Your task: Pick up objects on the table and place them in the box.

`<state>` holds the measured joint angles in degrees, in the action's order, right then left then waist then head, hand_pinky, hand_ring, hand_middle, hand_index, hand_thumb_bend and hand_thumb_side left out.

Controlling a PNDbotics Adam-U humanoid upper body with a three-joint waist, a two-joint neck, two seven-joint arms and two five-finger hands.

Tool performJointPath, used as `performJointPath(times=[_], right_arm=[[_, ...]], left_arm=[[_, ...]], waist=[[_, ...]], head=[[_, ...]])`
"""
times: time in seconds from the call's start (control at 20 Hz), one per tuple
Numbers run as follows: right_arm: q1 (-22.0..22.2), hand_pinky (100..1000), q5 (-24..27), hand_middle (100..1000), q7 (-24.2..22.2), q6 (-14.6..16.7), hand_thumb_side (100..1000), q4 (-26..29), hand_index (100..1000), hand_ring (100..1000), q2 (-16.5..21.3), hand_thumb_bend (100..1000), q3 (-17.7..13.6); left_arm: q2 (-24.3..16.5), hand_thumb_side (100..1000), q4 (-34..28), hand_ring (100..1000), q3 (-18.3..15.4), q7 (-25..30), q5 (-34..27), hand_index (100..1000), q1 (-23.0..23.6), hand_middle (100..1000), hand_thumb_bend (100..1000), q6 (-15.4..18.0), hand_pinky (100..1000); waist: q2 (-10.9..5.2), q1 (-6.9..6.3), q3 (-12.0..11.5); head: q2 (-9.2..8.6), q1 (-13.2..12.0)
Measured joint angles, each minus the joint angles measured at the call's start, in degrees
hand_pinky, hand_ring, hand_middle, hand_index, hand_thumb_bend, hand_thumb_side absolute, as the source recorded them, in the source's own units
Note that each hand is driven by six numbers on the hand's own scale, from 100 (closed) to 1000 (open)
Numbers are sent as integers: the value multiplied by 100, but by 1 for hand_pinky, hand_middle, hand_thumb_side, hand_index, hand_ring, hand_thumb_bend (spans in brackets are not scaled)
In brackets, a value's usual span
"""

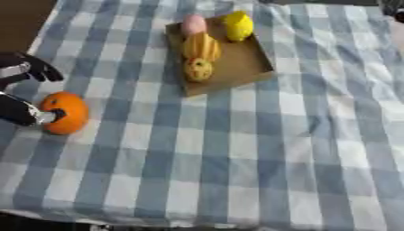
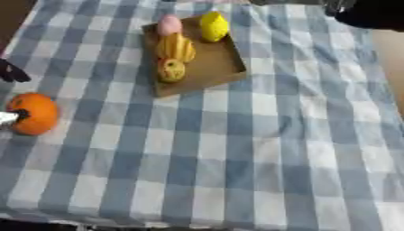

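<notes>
Grasping appears to be the step in hand: the left hand (image 1: 24, 92) sits at the table's left edge with fingers and thumb spread either side of the orange fruit (image 1: 66, 113), thumb tip touching it, not yet closed. The next move would call for closing, lifting and carrying it right and away to the box (image 1: 241, 65). That box holds a pink fruit (image 1: 193, 24), a lemon (image 1: 238, 25), a yellow-orange ridged croissant (image 1: 202, 46) and a small yellow round thing (image 1: 198, 69); the right hand (image 2: 364, 13) is a dark shape at the upper right, fingers not discernible.
</notes>
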<state>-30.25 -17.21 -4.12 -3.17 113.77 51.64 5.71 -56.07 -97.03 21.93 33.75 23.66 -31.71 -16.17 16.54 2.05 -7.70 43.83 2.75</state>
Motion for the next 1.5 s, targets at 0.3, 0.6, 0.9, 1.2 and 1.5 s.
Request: performJointPath(times=[0.3, 0.6, 0.9, 1.2, 1.5], right_arm=[[3, 748, 28, 744, 25, -21, 244, 0, 837, 739, -50, 100, -2], [6, 748, 79, 744, 38, -35, 257, 0, 837, 738, -69, 100, -2], [13, 747, 118, 743, 61, -65, 269, 0, 838, 736, -101, 100, -3], [56, 746, 181, 743, 92, -109, 276, 0, 838, 735, -147, 100, -10], [59, 746, 226, 742, 110, -124, 279, 0, 837, 735, -149, 100, -39]], left_arm=[[66, 298, 260, 847, 69, 241, 330, 858, -26, 785, 388, 180, 892], [124, 292, 485, 850, 118, 486, 666, 848, -68, 787, 381, 426, 897], [171, 175, 537, 792, 153, 588, 872, 730, -102, 711, 100, 642, 856], [170, 250, 102, 716, 148, 207, 1078, 574, -30, 611, 100, 695, 793], [160, 304, -430, 672, -11, -158, 1149, 503, 64, 568, 100, 532, 761]], waist=[[3, 1, 30], [18, 7, 50], [37, 17, 63], [39, 23, 35], [38, 20, 20]], head=[[0, -13], [-1, -13], [-4, -13], [-63, 11], [-98, 42]])
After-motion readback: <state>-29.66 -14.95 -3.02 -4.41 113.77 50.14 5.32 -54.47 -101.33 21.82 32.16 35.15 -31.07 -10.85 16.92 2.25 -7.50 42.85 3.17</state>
